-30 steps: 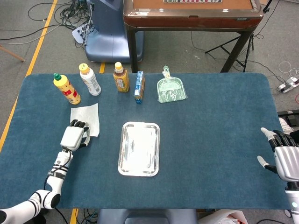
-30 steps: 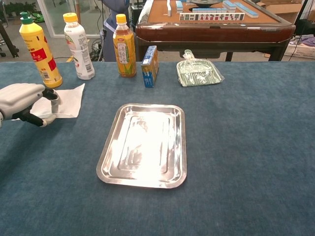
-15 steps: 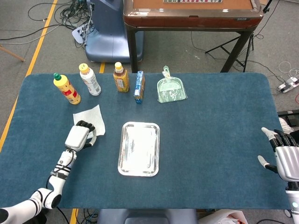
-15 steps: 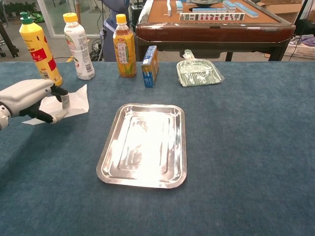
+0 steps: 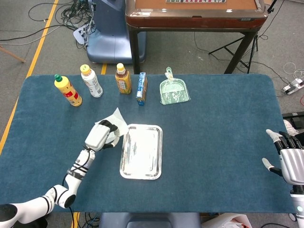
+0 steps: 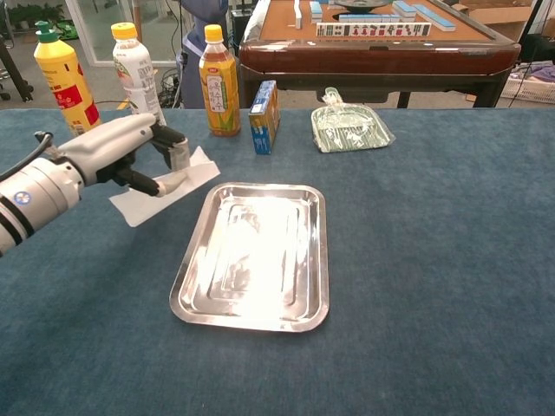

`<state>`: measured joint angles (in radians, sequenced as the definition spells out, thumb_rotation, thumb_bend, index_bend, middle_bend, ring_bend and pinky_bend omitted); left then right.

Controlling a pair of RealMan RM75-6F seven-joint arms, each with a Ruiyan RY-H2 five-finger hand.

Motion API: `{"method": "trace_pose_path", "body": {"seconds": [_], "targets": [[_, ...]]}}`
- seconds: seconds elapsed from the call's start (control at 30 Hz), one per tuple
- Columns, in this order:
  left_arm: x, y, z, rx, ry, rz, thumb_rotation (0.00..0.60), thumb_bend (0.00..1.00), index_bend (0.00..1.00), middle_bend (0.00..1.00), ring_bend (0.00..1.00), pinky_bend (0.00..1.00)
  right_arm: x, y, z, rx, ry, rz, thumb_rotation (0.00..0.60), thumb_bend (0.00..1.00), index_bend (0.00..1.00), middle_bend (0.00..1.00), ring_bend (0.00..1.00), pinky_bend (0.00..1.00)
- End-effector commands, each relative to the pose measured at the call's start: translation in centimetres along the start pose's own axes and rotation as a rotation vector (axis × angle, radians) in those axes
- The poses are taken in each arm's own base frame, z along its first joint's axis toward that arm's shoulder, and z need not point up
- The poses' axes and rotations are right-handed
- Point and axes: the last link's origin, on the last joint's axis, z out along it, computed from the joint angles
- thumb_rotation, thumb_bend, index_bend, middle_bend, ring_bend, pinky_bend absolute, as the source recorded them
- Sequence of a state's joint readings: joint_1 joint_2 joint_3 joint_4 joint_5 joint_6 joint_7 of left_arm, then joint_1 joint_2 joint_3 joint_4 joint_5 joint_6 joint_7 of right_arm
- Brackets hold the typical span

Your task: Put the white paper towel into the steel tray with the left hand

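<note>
Pinching the paper towel point(image 6: 165, 186) btwn thumb and fingers, the left hand point(image 6: 139, 156) holds it lifted off the table point(image 5: 223, 123), just left of the steel tray point(image 6: 195, 260), w/ the sheet hanging below the hand. Left arm reaches fwd from the table's near-left side. Right hand point(image 5: 289, 159) sits at the table's right edge, fingers apart, holding nothing.

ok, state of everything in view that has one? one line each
left hand: holds the paper towel, lifted
white paper towel: held, beside the tray, not in it
steel tray: empty, flat on the table
right hand: open, at the table edge
three bottles: upright, capped
blue carton: upright
</note>
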<state>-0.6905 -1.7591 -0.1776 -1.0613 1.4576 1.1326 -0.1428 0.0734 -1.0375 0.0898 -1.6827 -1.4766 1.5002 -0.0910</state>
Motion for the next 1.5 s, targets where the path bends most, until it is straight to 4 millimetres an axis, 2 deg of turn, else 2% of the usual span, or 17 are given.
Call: {"method": "trace_pose_path", "body": {"seconds": [0.03, 0.27, 0.43, 0.6, 1.1, 1.5], "targets": [[-0.5, 2.1, 0.5, -0.061, -0.010, -0.011, 0.600, 0.43, 0.63, 0.54, 0.41, 0.26, 0.1, 0.0, 0.0, -0.001, 0.003, 0.000, 0.600, 0.21, 0.16, 0.24, 0.13, 0.20], [-1.9, 6.2, 0.3, -0.187, -0.038, -0.021, 0.600, 0.43, 0.63, 0.54, 0.41, 0.26, -0.1, 0.1, -0.1, -0.007, -0.003, 0.004, 0.600, 0.21, 0.16, 0.24, 0.13, 0.20], [-3.0, 8.3, -0.2, -0.230, -0.059, -0.013, 0.600, 0.43, 0.63, 0.54, 0.41, 0.26, -0.1, 0.2, -0.1, -0.009, 0.001, 0.004, 0.600, 0.21, 0.16, 0.24, 0.13, 0.20], [-4.0, 9.5, -0.7, -0.230, -0.085, 0.011, 0.600, 0.43, 0.62, 0.54, 0.41, 0.26, -0.2, 0.3, -0.2, -0.012, 0.000, 0.008, 0.600, 0.21, 0.16, 0.24, 0.13, 0.20], [-5.4, 11.4, -1.9, -0.190, -0.132, 0.081, 0.600, 0.43, 0.61, 0.54, 0.41, 0.26, -0.6, 0.6, -0.2, -0.008, -0.014, 0.018, 0.600, 0.20, 0.16, 0.24, 0.13, 0.20], [-5.7, 11.1, -1.7, -0.172, -0.156, 0.120, 0.600, 0.41, 0.57, 0.54, 0.40, 0.26, -0.7, 0.8, -0.4, -0.013, -0.013, 0.023, 0.600, 0.21, 0.16, 0.24, 0.13, 0.20]]}}
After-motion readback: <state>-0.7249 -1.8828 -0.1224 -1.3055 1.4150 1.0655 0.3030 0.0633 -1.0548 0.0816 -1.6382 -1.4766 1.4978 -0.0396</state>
